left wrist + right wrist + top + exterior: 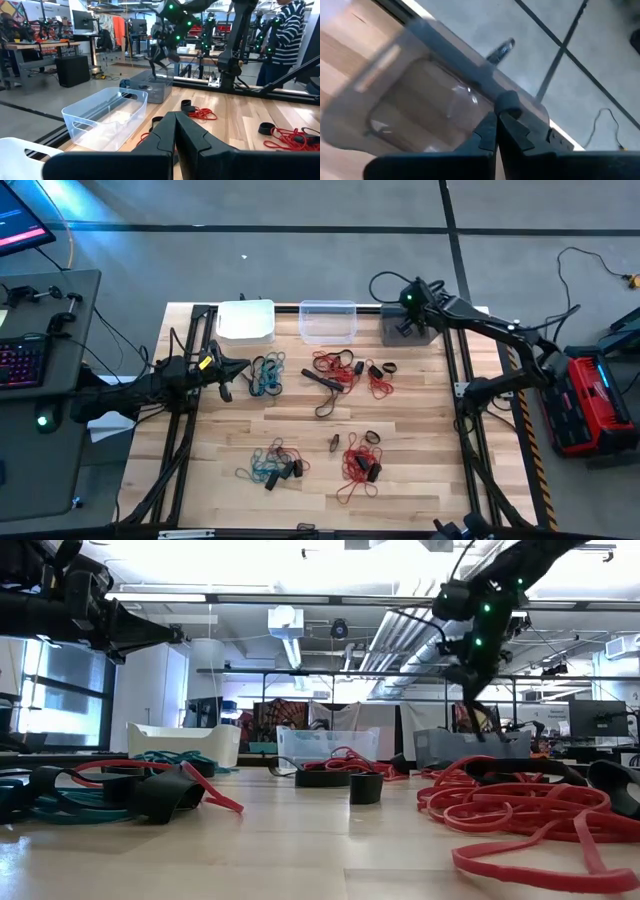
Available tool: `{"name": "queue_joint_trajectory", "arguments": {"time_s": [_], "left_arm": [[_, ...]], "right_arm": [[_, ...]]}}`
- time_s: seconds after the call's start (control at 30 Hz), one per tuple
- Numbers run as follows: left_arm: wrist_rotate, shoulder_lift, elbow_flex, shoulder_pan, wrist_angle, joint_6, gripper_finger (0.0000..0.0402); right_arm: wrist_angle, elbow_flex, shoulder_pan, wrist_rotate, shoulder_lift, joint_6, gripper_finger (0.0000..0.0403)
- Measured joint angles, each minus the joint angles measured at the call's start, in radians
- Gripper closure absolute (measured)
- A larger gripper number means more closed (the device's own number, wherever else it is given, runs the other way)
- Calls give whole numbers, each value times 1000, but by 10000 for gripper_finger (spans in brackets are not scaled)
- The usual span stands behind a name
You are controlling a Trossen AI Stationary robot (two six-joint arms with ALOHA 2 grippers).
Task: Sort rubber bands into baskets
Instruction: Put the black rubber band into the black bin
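Three baskets stand in a row at the table's far edge: white point(245, 320), clear point(328, 320) and dark grey point(393, 333). Rubber bands lie in bunches on the wood: teal point(265, 375), red point(335, 366), a nearer teal bunch point(272, 465) and a nearer red bunch point(360, 465), with black ones among them. My right gripper point(497, 119) hangs over the dark grey basket point(420, 100), shut, with a small black rubber band point(507, 101) at its fingertips. My left gripper point(240, 367) waits shut at the left, level, beside the far teal bunch. My right gripper pinches a small black rubber band point(507, 101) between its two fingertips. The fingers slant down from above, over the dark grey basket. The band is lifted clear of the table; which part of the loop is pinched does not show.
Black cables and the arms' frames run along both sides of the table. A keyboard and a desk stand off the left edge, a red case off the right. Bare wood lies between the bunches in the middle. A person in a striped top point(287, 30) stands beyond the table.
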Motion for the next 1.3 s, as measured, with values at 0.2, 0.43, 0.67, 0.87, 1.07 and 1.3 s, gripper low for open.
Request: {"name": "queue_joint_trajectory", "arguments": {"time_s": [0.2, 0.43, 0.67, 0.87, 1.07, 1.3], "left_arm": [[0, 0, 0, 0, 0, 1, 401], [0, 0, 0, 0, 0, 1, 402], [0, 0, 0, 0, 0, 1, 401], [0, 0, 0, 0, 0, 2, 402], [0, 0, 0, 0, 0, 4, 402], [0, 0, 0, 0, 0, -12, 402]], "right_arm": [[-6, -35, -11, 60, 2, -8, 403], [43, -56, -10, -12, 92, -11, 403], [147, -57, -1, -89, 216, -11, 403], [201, -46, 30, -193, 225, 9, 386], [199, 6, 70, -194, 225, 8, 321], [147, 90, 108, -188, 211, 8, 269]]}}
